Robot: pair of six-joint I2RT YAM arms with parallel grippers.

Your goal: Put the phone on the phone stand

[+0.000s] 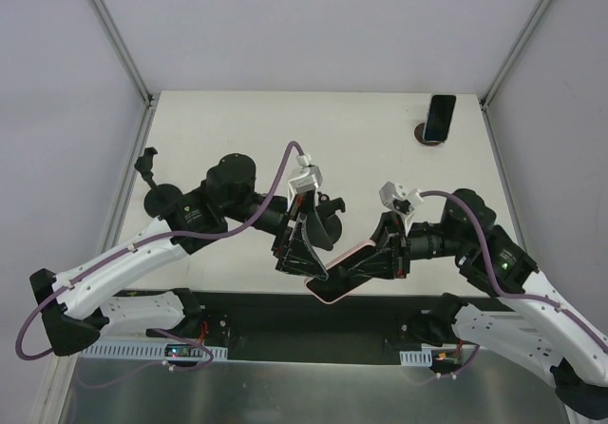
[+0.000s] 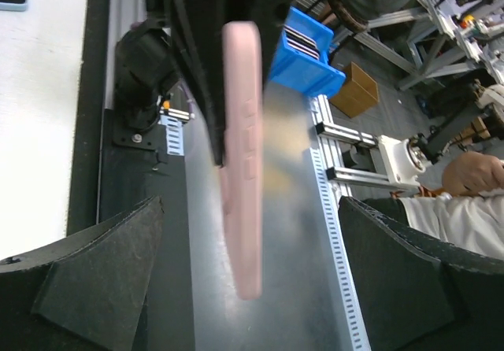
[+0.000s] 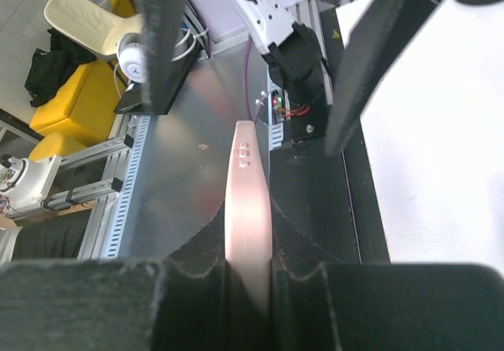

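Observation:
A phone in a pink case hangs over the table's near edge, seen edge-on in the right wrist view. My right gripper is shut on it, the fingers pressed on both flat faces. My left gripper is open, its fingers spread wide on either side of the phone's free end without touching it. A small brown round stand sits at the table's far right corner, with a dark phone against it.
The white table is walled on the left, back and right. Below its near edge run a black strip and a grey metal shelf with the arm bases. Both arms meet at the middle of the front edge.

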